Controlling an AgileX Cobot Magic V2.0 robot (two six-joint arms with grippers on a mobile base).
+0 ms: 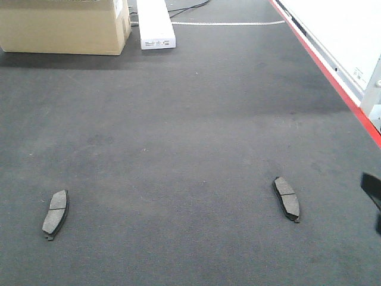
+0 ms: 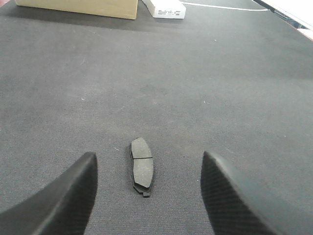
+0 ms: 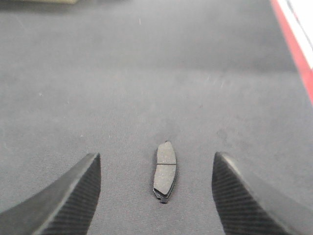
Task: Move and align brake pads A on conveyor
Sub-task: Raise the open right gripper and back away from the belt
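Both hands are spread wide. My left gripper (image 2: pixel 148 158) frames the left pad (image 1: pixel 55 213) and my right gripper (image 3: pixel 156 157) frames the right pad (image 1: pixel 286 198). Both pads lie flat on the near conveyor (image 1: pixel 190 137), well apart. I judge this pre-grasp; next I lower and pinch across each pad.

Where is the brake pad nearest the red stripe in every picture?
Front view: the right-hand brake pad lies low on the right of the conveyor.
Left wrist view: not in it; between the left fingers lies the other pad.
Right wrist view: low centre, between the right fingers, untouched.
Shared landmark: the red stripe, to its right in the front and right wrist views.
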